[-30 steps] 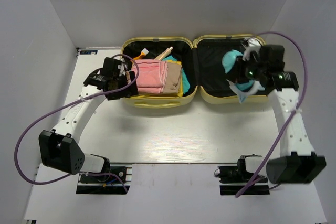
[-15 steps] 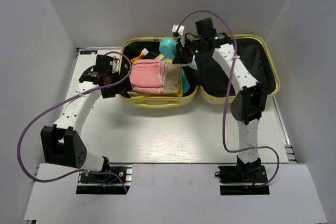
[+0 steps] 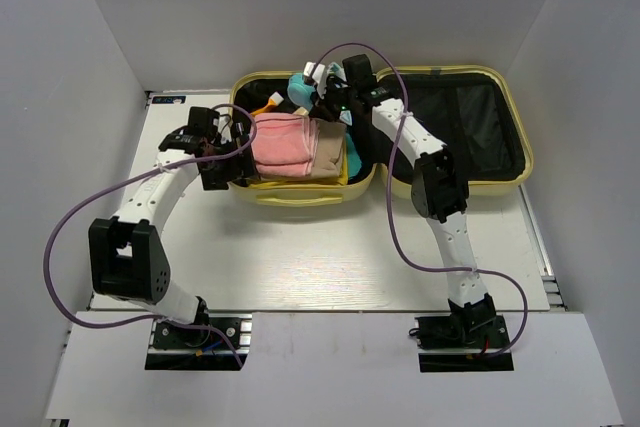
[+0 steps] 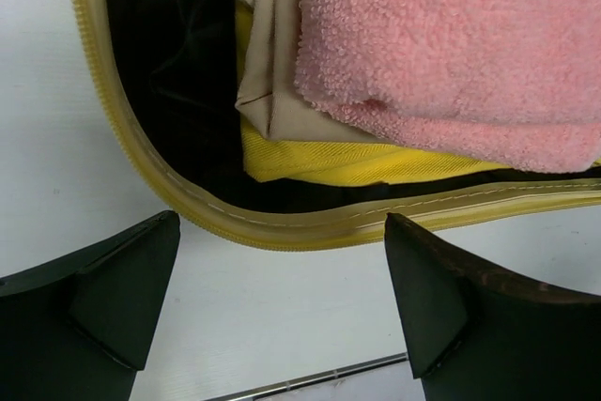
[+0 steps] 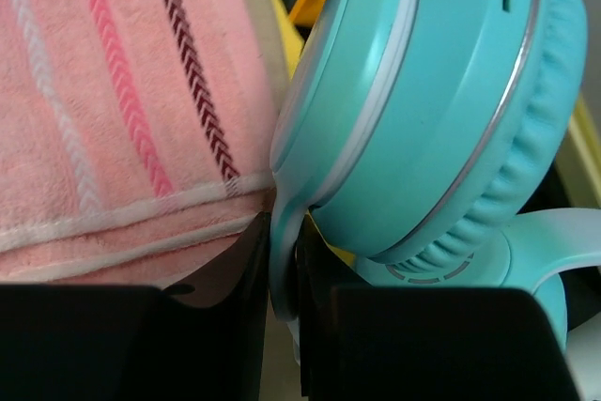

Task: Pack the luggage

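Right gripper [image 5: 284, 326] has swung from the lid half to the packed half, jaws pinched narrow on the band of the teal padded headphones [image 5: 423, 110], likely to seat them behind the folded pink terry towel [image 3: 280, 142]. Left gripper [image 4: 282, 307]: wide, empty, at the near-left rim of the open pale yellow hard-shell suitcase [image 3: 300, 194].

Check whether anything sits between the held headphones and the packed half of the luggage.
The right gripper holds the teal headphones over the left half of the luggage. The folded pink towel lies right beside them, filling most of that half together with the beige and yellow cloths; only a far strip looks free.
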You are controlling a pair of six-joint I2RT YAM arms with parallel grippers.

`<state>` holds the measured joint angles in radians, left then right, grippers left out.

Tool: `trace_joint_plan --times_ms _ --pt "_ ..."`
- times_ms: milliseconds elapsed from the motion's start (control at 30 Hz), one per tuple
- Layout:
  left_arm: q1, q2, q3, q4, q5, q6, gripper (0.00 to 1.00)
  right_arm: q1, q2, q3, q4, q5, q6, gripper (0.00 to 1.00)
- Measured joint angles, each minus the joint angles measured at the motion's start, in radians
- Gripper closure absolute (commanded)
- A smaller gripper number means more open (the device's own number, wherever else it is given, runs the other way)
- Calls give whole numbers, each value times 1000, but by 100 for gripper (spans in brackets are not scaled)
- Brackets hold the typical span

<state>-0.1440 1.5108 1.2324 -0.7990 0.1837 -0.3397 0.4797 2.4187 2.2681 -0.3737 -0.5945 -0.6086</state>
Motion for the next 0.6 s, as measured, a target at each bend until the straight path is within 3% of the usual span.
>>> trace_joint_plan --times_ms 67,100,133,300,467,500,533,567,600 --pt "4 14 0 0 12 2 0 1 0 1 35 10 5 86" --pt "7 20 0 0 16 3 0 1 0 2 46 13 8 77" --pt "12 24 0 1 20 2 0 3 1 2 51 14 11 73" --pt "47 45 23 -2 36 -3 0 12 1 -2 50 23 5 72" --pt "80 58 93 6 39 -10 0 23 -13 -27 40 20 11 60" --pt "85 58 105 9 39 -11 0 26 -28 -48 39 23 15 53" --pt "88 58 116 14 39 -13 0 31 -43 -66 41 26 27 17" --pt "89 58 123 16 39 -13 0 37 -58 -78 45 34 52 9" --pt "90 58 128 18 39 -14 0 44 -72 -88 66 53 68 9"
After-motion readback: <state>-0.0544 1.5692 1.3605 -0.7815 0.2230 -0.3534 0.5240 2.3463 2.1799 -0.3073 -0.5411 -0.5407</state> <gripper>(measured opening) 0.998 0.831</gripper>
